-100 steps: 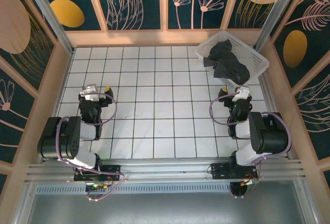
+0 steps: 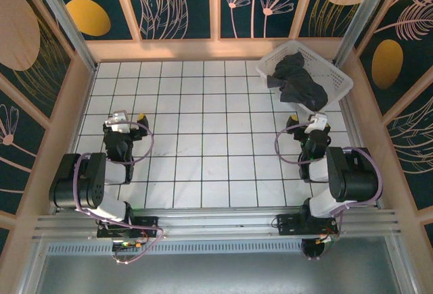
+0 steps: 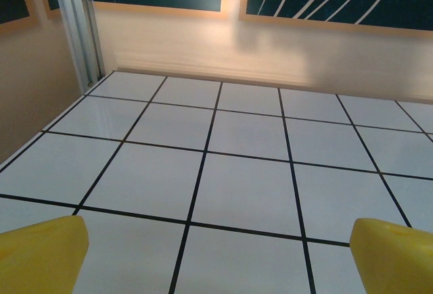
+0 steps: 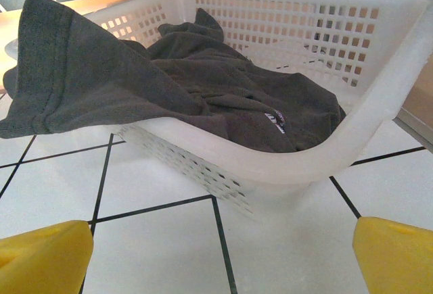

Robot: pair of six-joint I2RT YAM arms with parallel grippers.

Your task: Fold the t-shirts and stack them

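T-shirts (image 2: 301,84), dark charcoal and crumpled, fill the white lattice basket (image 2: 336,72) at the upper right of the tiled bench (image 2: 203,105), one hem draped over its near rim. Just below the basket the right fingers (image 4: 40,257) stand wide apart, holding nothing. At centre left the left fingers (image 3: 40,253) gape likewise over the tiles.

A white tiled table (image 2: 203,145) with black grid lines sits inside wood-framed walls (image 2: 179,0) painted with dark botanical panels.

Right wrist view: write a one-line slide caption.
Dark charcoal t-shirts heaped in a white lattice basket, one edge draped over its rim, framed by the open yellow fingers.
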